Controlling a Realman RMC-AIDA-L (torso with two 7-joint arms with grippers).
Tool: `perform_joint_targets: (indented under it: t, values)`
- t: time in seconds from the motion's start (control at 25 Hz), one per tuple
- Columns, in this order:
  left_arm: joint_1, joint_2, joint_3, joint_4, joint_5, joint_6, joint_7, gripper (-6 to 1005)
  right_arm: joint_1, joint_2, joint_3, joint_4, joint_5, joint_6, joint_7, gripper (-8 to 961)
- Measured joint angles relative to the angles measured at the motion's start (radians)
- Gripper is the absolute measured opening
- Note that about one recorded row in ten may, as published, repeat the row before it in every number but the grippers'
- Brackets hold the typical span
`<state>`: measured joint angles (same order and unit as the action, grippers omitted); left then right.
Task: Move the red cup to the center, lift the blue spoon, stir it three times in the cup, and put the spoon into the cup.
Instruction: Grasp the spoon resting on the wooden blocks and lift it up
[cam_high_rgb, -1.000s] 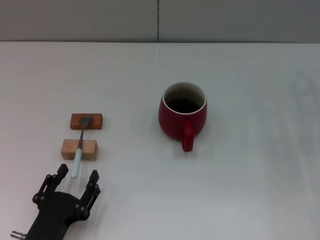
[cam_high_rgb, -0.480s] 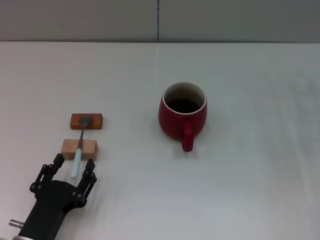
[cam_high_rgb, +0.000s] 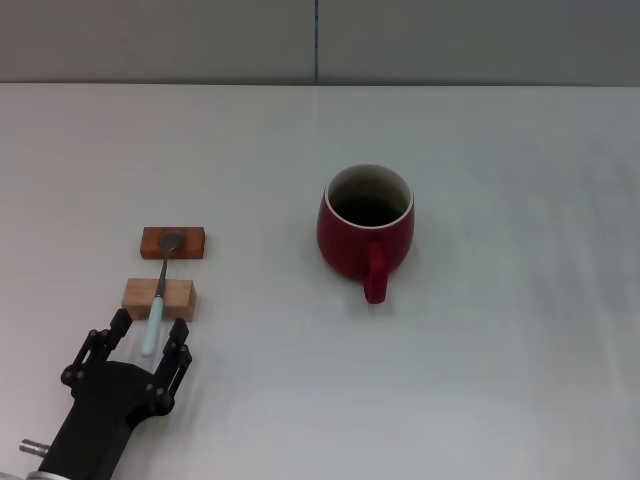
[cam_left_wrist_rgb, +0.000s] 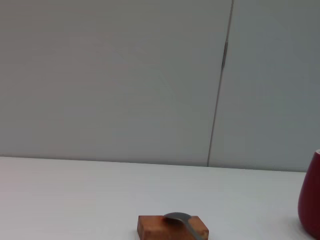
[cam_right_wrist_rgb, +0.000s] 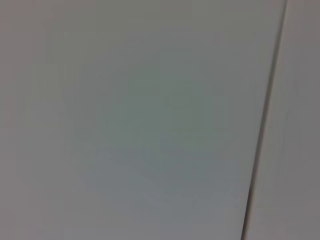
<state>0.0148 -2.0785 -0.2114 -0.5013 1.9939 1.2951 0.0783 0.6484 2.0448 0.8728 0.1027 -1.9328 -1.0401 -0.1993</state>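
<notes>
- Right gripper not visible anywhere; right wrist view only a flat grey panel (cam_right_wrist_rgb: 125, 120) with one dark seam near the edge.
- Left wrist view: own fingers out of frame; red cup cut off at picture edge, only a curved dark-red sliver (cam_left_wrist_rgb: 311, 197) visible; spoon handle and pale block out of frame.
- Rounded dark red ceramic mug with loop handle (cam_high_rgb: 366, 232): upright near the table middle, well apart from the spoon, handle toward the robot. Glossy glaze, pale cream rim, dark inside; any contents hard to make out.
- Small slim spoon with pale light-blue handle and dark grey metal neck and bowl (cam_high_rgb: 158, 290): lying across two blocks on the robot's left side of the table. Bowl resting on the far block, handle crossing the near block, handle tip overhanging toward the robot.
- Far block: reddish-brown wood, rectangular (cam_high_rgb: 173, 243); in the left wrist view same block (cam_left_wrist_rgb: 172, 228) with the grey bowl on top, lower part cut off by the frame.
- Near block: pale light wood, rectangular (cam_high_rgb: 159, 299), just beside the far one, a small gap between.
- Left gripper, black with linkage fingers (cam_high_rgb: 146, 341): low over the matte white table (cam_high_rgb: 480, 380), jaws spread, fingertips either side of the light-blue handle tip, just short of the pale block. Contact with the handle not discernible; not pinching.
- Arm body cut off at the bottom edge of the head view.
</notes>
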Motion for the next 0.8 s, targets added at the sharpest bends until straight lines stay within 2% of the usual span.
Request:
perform_joint_targets:
  t: [0.24, 0.8]
  values:
    - [0.002, 0.000, 0.002, 0.003, 0.000, -0.005, 0.000, 673, -0.001, 0.000, 0.000, 0.000, 0.000, 0.000, 0.000, 43]
    - [-0.010, 0.000, -0.001, -0.001, 0.000, -0.016, 0.000, 562, -0.001, 0.000, 0.000, 0.000, 0.000, 0.000, 0.000, 44]
